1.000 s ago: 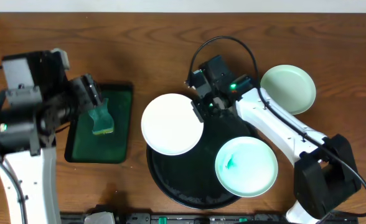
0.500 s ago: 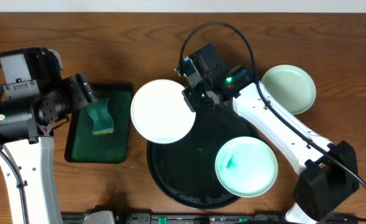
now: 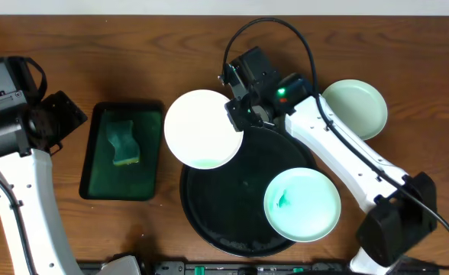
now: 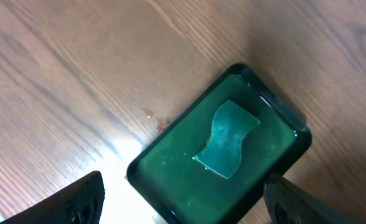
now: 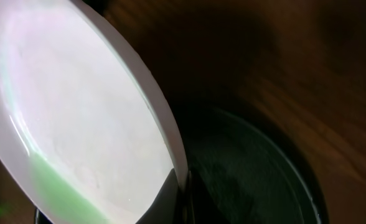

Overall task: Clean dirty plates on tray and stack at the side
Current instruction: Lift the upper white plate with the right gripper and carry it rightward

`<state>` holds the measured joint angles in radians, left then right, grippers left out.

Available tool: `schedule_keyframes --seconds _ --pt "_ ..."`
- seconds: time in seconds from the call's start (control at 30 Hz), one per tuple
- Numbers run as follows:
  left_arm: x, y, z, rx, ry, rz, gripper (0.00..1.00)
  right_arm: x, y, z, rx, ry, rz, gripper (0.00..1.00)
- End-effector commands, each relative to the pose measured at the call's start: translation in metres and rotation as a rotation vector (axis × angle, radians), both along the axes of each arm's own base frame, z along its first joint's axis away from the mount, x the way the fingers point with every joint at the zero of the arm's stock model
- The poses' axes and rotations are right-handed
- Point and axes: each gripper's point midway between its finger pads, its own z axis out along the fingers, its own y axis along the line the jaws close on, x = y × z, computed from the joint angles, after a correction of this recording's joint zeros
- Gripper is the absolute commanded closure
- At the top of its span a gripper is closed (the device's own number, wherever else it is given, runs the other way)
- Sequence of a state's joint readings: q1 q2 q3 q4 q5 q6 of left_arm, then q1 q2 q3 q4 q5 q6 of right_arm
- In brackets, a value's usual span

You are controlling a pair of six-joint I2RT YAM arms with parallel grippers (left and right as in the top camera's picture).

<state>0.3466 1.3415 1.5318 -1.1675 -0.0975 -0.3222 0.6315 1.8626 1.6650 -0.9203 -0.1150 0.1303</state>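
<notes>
Dropped in the green tray [image 3: 154, 164], the sponge [image 3: 123, 143] is being left as the left gripper [image 4: 184, 198], wide open and empty, is being withdrawn to the left. One plate [image 3: 201, 128] is being held by its rim in the clamped right gripper [image 3: 238, 116] over the edge of the black tray [image 3: 224, 206], probably for stacking.

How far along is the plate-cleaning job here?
Done: one plate sits on the table beside the tray, no smears showing. In hand: the right gripper grips a second plate by its rim; the sponge lies in the green dish, left gripper open nearby. Left: the smeared plate on the tray, then stacking.
</notes>
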Motion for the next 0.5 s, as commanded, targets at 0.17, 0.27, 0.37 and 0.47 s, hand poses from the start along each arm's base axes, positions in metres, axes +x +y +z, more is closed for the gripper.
schedule_keyframes --seconds 0.17,0.27,0.37,0.47 --pt "-0.003 0.006 0.001 0.010 0.004 0.043 0.17 0.028 0.027 -0.001 -0.024 0.035 0.002 0.99" --pt "-0.003 0.006 0.001 0.014 0.002 0.045 0.17 0.037 0.041 0.000 -0.035 0.035 0.030 0.99" --pt "-0.005 0.012 0.003 0.045 0.007 0.062 0.17 0.044 0.054 0.001 -0.039 0.027 0.052 0.99" --pt "-0.003 0.017 0.005 0.061 -0.003 0.074 0.17 0.047 0.071 0.003 -0.030 0.007 0.080 0.99"
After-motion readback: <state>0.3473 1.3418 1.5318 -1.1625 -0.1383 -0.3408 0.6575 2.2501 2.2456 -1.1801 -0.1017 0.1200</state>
